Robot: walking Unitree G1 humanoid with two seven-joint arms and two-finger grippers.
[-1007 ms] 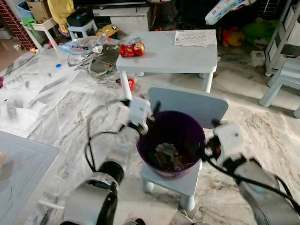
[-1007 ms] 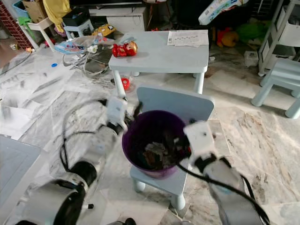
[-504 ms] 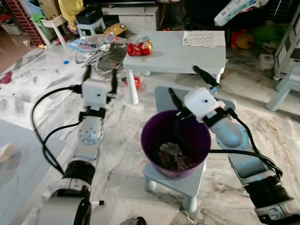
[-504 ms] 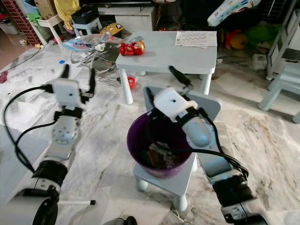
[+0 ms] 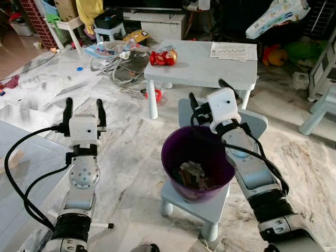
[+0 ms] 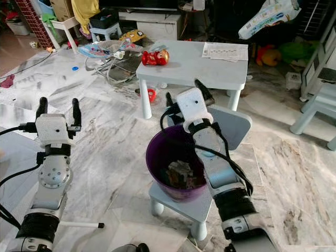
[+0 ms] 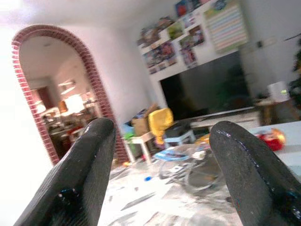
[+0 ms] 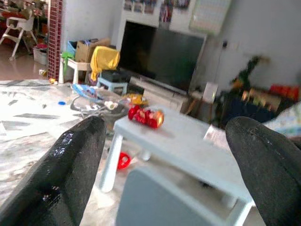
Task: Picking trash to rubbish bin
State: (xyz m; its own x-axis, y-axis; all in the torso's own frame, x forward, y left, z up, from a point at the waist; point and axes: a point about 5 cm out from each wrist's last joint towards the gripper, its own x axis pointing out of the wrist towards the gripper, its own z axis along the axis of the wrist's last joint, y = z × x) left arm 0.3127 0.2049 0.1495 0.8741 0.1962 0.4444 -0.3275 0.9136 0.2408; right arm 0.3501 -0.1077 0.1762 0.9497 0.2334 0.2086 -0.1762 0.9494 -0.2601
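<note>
Left end effector (image 5: pixel 83 109): raised over the marble floor (image 5: pixel 131 157), fingers spread wide, holding nothing.
Rubbish bin (image 5: pixel 197 160): purple, seated on a small pale chair (image 5: pixel 202 202); crumpled trash (image 5: pixel 193 175) already lies at its bottom.
Right end effector (image 5: pixel 212 94): fingers wide apart, empty, poised just above the bin's rear rim.
Bench (image 5: pixel 205 63): beyond the chair; a red toy (image 5: pixel 163 56) near its left edge, a paper sheet (image 5: pixel 233 51) at its far right corner.
Risk: the right forearm hangs close to the rim; a careless pull-back may nudge the bin off the narrow seat and spill it.
</note>
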